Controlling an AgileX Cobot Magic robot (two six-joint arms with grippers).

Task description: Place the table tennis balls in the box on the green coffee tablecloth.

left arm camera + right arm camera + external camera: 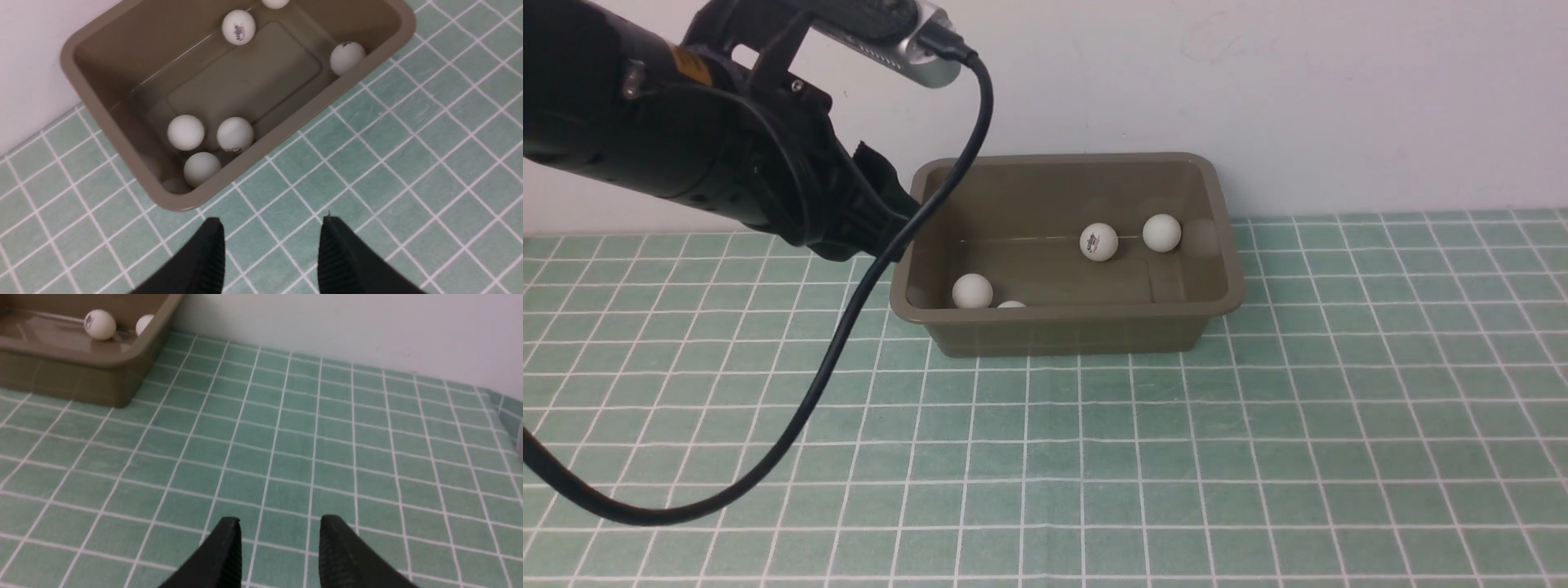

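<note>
Balls, six of them, are all lying inside the box point(1062, 335), as we are seeing from the left wrist camera. One logo ball point(238, 27) and a ball cut off by the frame edge point(275, 2) are sitting near one end. A third point(347, 58) is resting against a long wall. Three more point(186, 132), point(235, 134), point(202, 168) are clustering close together at the other end. In the front view we are making out only four: two near the back right point(1098, 242), point(1161, 233), one at the front left point(972, 291), and one half hidden by the near rim point(1011, 305). The box is sitting upright on the cloth point(1258, 425), with its far side close to the wall point(1339, 98). The left gripper point(271, 222) is hovering above the cloth just outside the box's left end; its fingers are standing apart and gripping nothing, with bare cloth showing between them. A cable point(849, 327) is hanging from the left arm and looping down across the cloth. The right gripper point(280, 522) is hovering over open cloth, well apart from the box's right end; we are seeing a gap between its fingers too, and nothing in it.
</note>
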